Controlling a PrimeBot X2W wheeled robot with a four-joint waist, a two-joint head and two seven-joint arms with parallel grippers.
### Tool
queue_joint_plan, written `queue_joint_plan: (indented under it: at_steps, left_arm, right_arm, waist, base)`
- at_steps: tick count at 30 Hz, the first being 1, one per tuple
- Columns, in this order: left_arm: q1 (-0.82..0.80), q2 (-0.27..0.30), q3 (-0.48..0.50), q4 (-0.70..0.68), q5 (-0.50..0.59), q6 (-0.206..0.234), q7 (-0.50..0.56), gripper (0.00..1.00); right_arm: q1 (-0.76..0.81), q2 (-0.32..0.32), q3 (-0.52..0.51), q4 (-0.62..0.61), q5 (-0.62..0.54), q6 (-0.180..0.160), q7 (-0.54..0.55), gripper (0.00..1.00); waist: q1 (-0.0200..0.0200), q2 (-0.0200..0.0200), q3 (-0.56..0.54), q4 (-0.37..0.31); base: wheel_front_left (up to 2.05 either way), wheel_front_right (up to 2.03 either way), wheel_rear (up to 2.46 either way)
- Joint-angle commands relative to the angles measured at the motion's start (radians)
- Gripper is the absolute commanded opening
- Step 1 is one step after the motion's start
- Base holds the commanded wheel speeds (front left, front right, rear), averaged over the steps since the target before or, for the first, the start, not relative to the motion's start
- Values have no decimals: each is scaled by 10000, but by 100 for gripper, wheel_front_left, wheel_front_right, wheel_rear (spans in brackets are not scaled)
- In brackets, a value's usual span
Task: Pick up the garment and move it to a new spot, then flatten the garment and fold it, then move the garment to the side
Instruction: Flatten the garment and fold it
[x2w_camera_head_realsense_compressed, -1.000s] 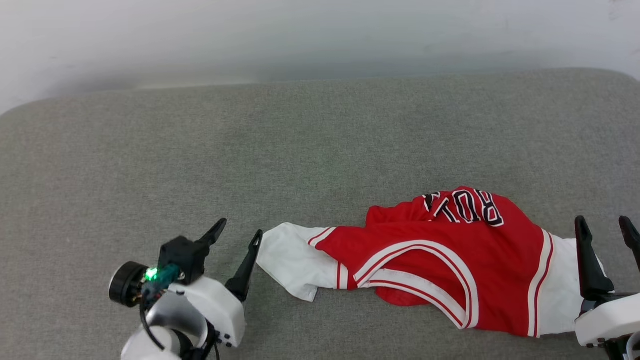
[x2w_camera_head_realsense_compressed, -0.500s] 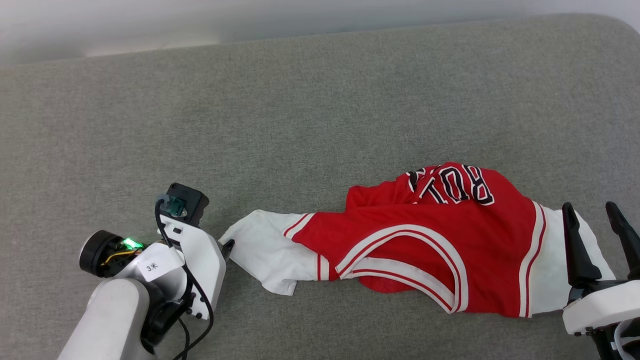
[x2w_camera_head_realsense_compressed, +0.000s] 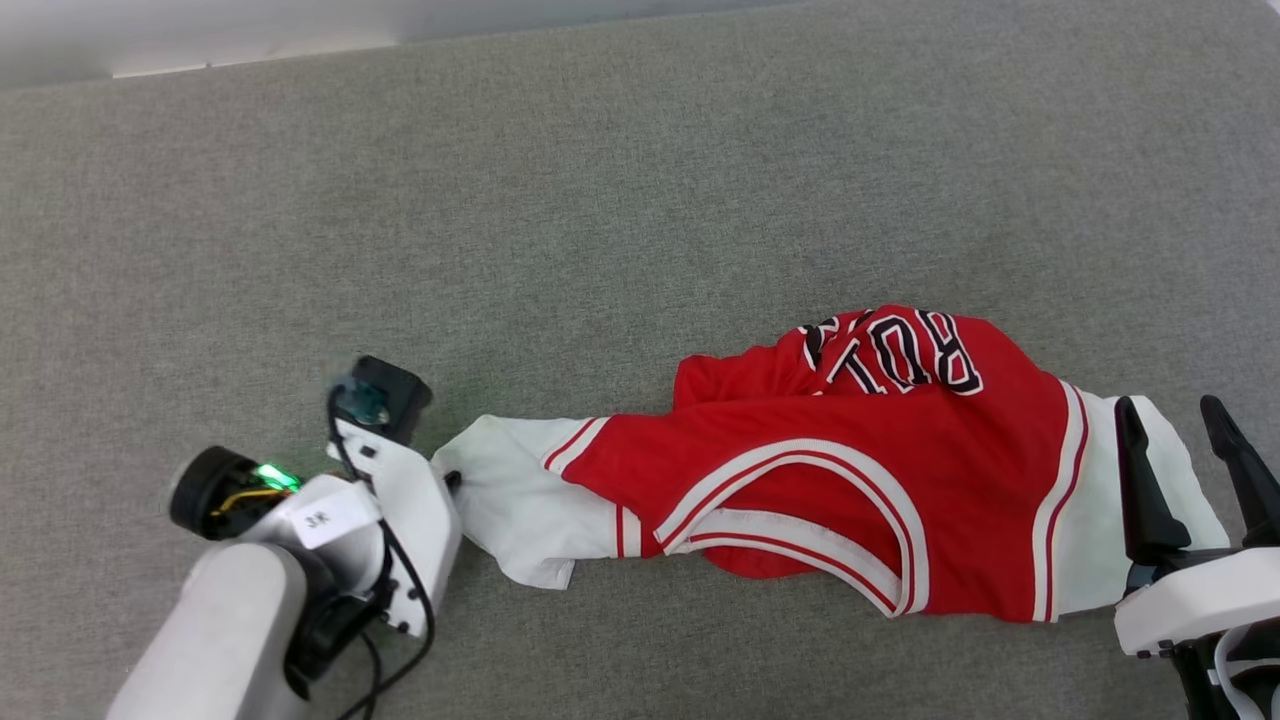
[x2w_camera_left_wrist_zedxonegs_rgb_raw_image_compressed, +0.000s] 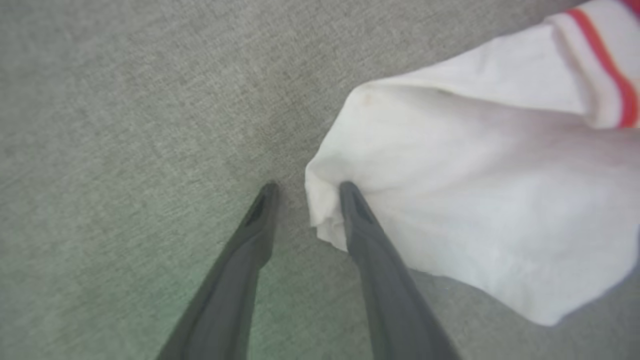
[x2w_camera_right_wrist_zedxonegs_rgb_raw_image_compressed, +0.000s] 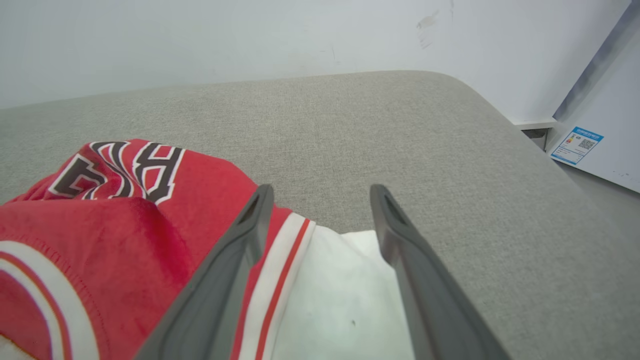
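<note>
We set left gripper (x2w_camera_left_wrist_zedxonegs_rgb_raw_image_compressed: 307, 186) astride the sleeve edge (x2w_camera_left_wrist_zedxonegs_rgb_raw_image_compressed: 325, 212) of the garment (x2w_camera_head_realsense_compressed: 850, 470), jaws apart, ready to pinch; right gripper (x2w_camera_right_wrist_zedxonegs_rgb_raw_image_compressed: 321, 189) hangs spread over the other sleeve (x2w_camera_right_wrist_zedxonegs_rgb_raw_image_compressed: 345, 300) for a two-ended lift.

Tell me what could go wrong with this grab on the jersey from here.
1. The left gripper straddles only the rolled edge of the white sleeve; closing there may pinch a thin fold that slips out on lifting.
2. The right gripper hangs open over the other sleeve; lifting one side alone would likely drag and bunch the garment.
</note>
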Motion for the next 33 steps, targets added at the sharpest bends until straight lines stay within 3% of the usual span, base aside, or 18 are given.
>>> queue_joint_plan:
  at_steps: [1,6,9,17,23,33]
  left_arm:
    - [718,-59,-608,581,-168,-102,499,0]
    - [610,80,-528,801,-150,19,-111,0]
    - [325,175,72,746,123,506,-1324,0]
    - [696,339,882,120,210,1080,-3178,0]
    - [1436,478,923,-1033,142,1163,-3378,0]
    - [2370,579,851,-2884,225,1477,-3326,0]
  right_arm:
    - [-82,-9,-29,66,-34,-5,-55,100]
    - [-52,-56,-86,274,-204,-3,46,100]
    - [129,-172,-136,356,-169,-3,452,100]
    - [1038,-656,-540,13,280,-3,3395,100]
    - [1655,-843,-1043,-494,124,-3,5737,100]
    - [1252,-815,-1428,-166,-90,-5,7027,100]
  waist:
    - [0,0,-23,19]
    - [0,0,-254,107]
    - [0,0,-569,176]
    - [0,0,-1269,409]
    - [0,0,-1412,687]
    - [0,0,-1039,1132]
  base:
    - [0,0,0]
    - [0,0,0]
    - [0,0,0]
    - [0,0,0]
    - [0,0,0]
    - [0,0,0]
